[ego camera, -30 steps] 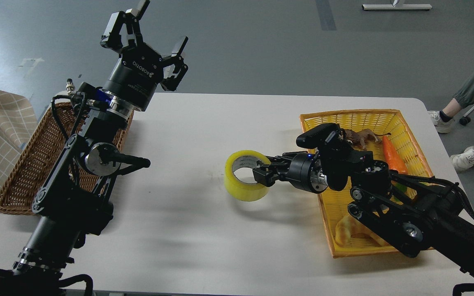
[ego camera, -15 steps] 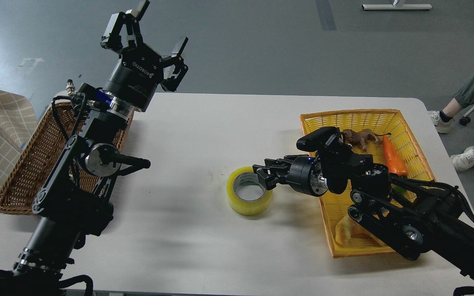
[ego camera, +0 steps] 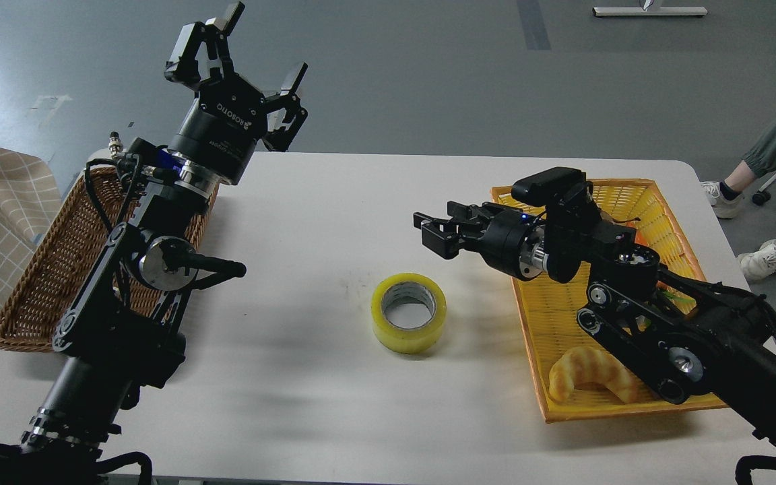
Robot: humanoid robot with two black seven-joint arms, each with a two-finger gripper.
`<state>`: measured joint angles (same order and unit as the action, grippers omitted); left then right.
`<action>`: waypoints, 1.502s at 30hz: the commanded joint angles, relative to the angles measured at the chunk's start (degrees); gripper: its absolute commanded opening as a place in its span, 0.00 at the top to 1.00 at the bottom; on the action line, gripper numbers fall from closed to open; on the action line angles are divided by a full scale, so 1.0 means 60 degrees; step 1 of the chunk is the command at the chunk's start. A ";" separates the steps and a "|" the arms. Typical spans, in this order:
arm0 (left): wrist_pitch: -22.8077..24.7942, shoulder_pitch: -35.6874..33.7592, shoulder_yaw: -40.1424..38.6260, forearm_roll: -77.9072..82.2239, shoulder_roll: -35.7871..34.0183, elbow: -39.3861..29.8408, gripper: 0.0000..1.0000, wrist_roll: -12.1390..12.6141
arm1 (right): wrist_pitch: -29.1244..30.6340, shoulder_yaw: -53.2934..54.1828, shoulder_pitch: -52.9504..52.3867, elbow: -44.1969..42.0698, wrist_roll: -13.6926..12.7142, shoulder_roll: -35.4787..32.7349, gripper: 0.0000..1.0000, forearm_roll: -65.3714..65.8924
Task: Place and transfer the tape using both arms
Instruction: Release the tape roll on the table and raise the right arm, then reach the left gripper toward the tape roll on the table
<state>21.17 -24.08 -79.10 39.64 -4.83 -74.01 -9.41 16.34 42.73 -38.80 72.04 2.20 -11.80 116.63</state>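
Note:
The yellow tape roll (ego camera: 409, 312) lies flat on the white table (ego camera: 334, 215), near its middle, hole up. My right gripper (ego camera: 436, 232) hangs above and to the right of the roll, open and empty, clear of it. My left gripper (ego camera: 243, 50) is raised high over the far left of the table, fingers spread open and empty, far from the tape.
A brown wicker basket (ego camera: 58, 263) stands at the left, partly behind my left arm. A yellow basket (ego camera: 563, 303) at the right holds a croissant (ego camera: 590, 374) and an orange carrot, mostly hidden by my right arm. A seated person's legs (ego camera: 775, 162) are at far right.
My right gripper let go of the tape, which now lies flat on the table. The gripper then rose and drew back to the right. The left arm has not moved.

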 commanded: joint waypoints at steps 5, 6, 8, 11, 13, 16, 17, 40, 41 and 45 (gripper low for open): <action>0.0103 0.0000 0.0000 -0.0015 0.0029 -0.0043 0.02 -0.0014 | -0.0409 0.2045 0.0226 0.0911 -0.0001 0.0004 0.00 -0.0700; 0.0090 0.0000 0.0000 -0.0015 0.0029 -0.0058 0.02 -0.0014 | -0.0409 0.2267 0.0256 0.1029 -0.0001 0.0004 0.00 -0.0950; -0.0012 -0.0014 0.0000 -0.0015 0.0073 -0.0058 0.02 -0.0014 | -0.0380 0.2983 0.0431 0.1293 -0.0001 -0.0010 0.00 -0.2293; 0.0089 -0.0044 0.0044 0.0014 0.0000 -0.0073 0.02 -0.0014 | -0.0380 0.3540 0.0505 0.1483 -0.0001 -0.0113 0.00 -0.3423; 0.0104 -0.0058 0.0044 0.0014 -0.0073 -0.0087 0.02 0.0000 | -0.0380 0.4140 0.0563 0.1659 -0.0001 -0.0127 0.00 -0.3981; 0.0134 -0.0059 0.0087 0.0000 -0.0161 -0.0087 0.02 -0.0014 | -0.0380 0.4875 0.0856 0.1865 -0.0001 -0.0142 0.00 -0.4657; 0.0206 -0.0059 0.0102 0.0014 -0.0161 -0.0087 0.02 -0.0014 | -0.0380 0.5195 0.0944 0.2039 -0.0001 -0.0099 0.00 -0.5065; 0.0017 0.0015 0.0161 -0.0030 0.0088 -0.0805 0.02 -0.0219 | -0.0278 0.7073 0.2116 0.3550 0.0248 0.1308 0.00 -0.8936; -0.0012 -0.0029 0.0219 0.0159 0.0088 -0.0820 0.02 -0.0277 | -0.0278 0.7059 0.2116 0.3550 0.0248 0.1308 0.00 -0.8936; -0.0609 -0.0219 0.0351 0.3002 0.0000 -0.1126 0.02 -0.1022 | -0.0292 0.7073 0.2116 0.3550 0.0248 0.1308 0.00 -0.8936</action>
<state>20.60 -24.59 -77.53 44.03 -4.42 -79.24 -12.16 14.66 85.12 -26.12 93.31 3.69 -3.92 63.02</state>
